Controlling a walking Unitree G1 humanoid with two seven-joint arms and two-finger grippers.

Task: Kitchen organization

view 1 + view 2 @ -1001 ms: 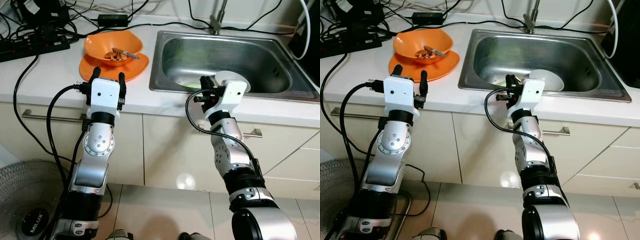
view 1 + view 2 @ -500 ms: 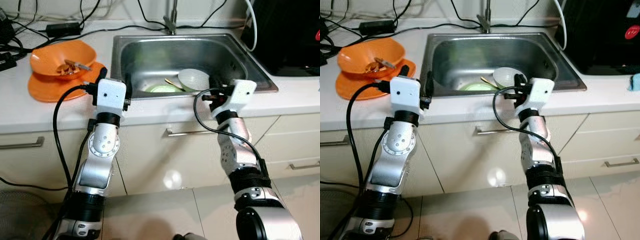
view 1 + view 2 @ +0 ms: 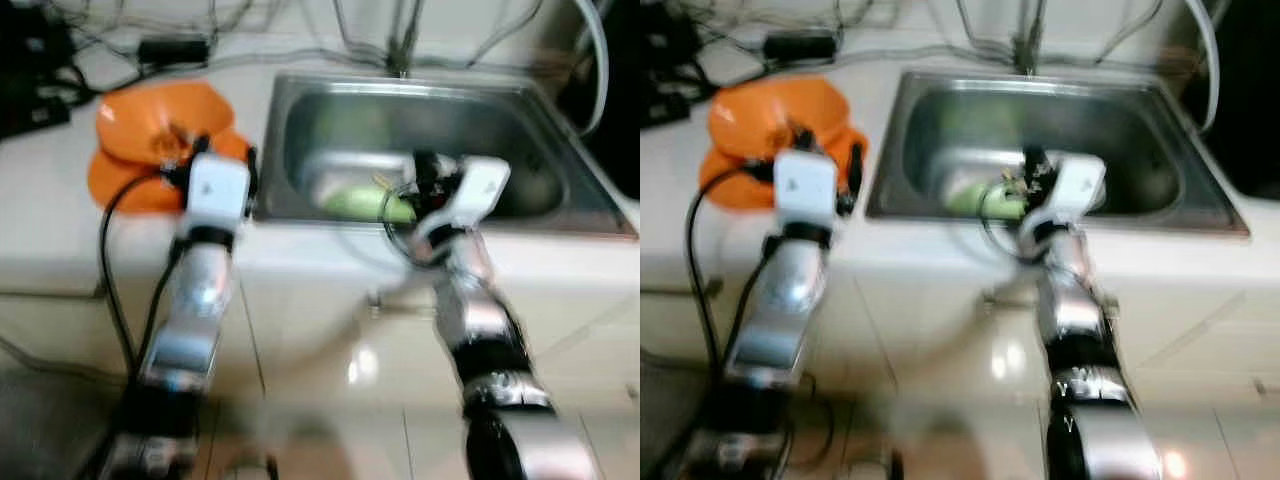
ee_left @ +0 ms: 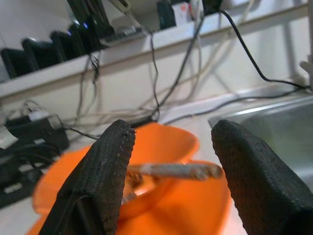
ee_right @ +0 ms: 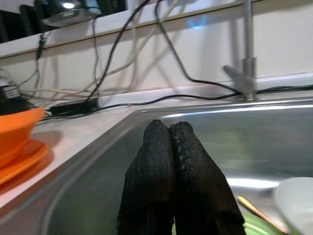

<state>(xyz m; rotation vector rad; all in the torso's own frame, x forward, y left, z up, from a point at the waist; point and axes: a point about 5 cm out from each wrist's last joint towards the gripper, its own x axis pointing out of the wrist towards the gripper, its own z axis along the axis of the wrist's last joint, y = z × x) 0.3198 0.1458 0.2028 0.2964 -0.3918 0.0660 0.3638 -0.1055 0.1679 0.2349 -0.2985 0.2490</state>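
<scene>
The head views are blurred. An orange bowl [image 3: 165,110] with a utensil [image 4: 171,171] in it sits on an orange plate [image 3: 115,185] on the white counter. My left gripper [image 3: 222,155] is open just in front of them at the counter edge, nothing between its fingers [image 4: 100,166]. The steel sink [image 3: 450,88] holds a green plate [image 3: 365,203] and a white bowl [image 5: 293,200]. My right gripper [image 3: 425,172] is shut and empty, over the sink's near rim, its fingers [image 5: 171,147] pressed together and pointing level across the basin.
Cables and a black power adapter [image 3: 175,48] lie along the back of the counter. A faucet [image 5: 247,68] stands behind the sink. A dark appliance [image 3: 615,110] sits at the right. Cabinet fronts [image 3: 330,330] and tiled floor lie below.
The camera has swung, shifting the scene right, and the picture is now blurred. Both grippers have moved, their grips unchanged: left gripper open, right gripper shut.
</scene>
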